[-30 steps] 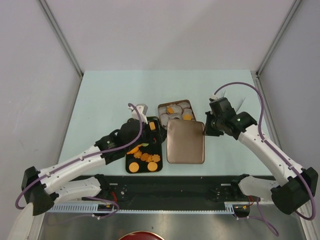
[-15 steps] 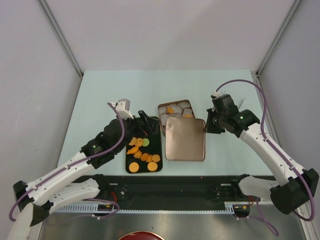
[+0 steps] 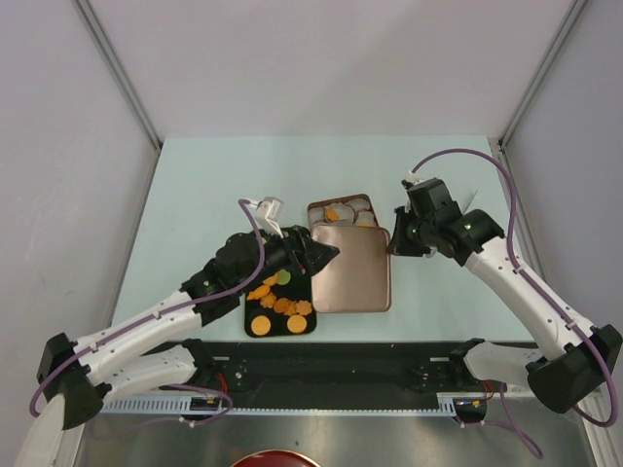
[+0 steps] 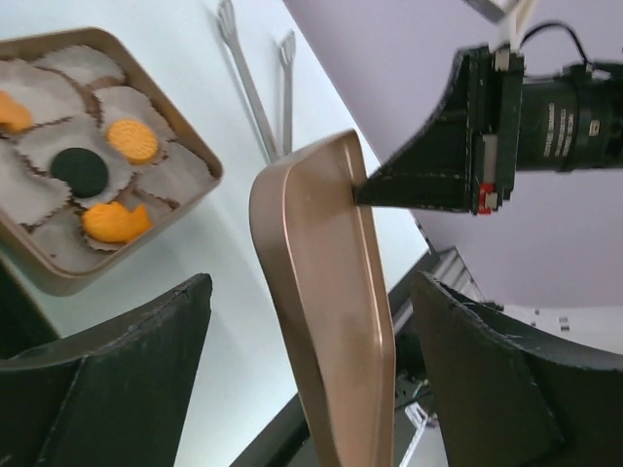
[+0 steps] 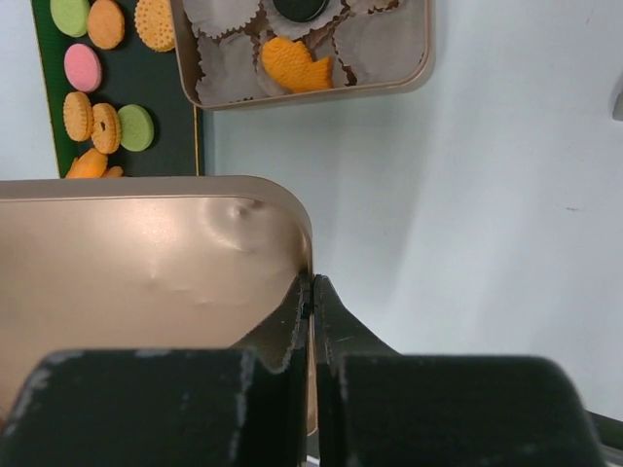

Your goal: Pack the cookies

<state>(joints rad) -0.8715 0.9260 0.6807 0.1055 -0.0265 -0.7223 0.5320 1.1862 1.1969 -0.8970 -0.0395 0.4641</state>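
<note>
Cookies [image 3: 282, 305], mostly round and orange, lie on a black tray [image 3: 278, 329]. More cookies [image 4: 131, 141] sit in white paper cups inside a copper tin [image 3: 311, 209]. My right gripper [image 5: 311, 292] is shut on the right edge of the copper lid [image 3: 350, 268] and holds it tilted above the table in front of the tin. My left gripper [image 4: 311, 379] is open. Its fingers [image 4: 107, 379] stand on either side of the lid's [image 4: 331, 292] left edge with a gap on each side.
Metal tongs [image 4: 255, 92] lie on the table to the right of the tin. The black tray [image 5: 165, 117] lies left of the tin [image 5: 321, 92], close beside it. The pale green table [image 3: 195, 195] is walled on three sides.
My left gripper swung out to the left, then came right to straddle the lid's left edge. The right gripper carried the lid a little left and toward the tin.
</note>
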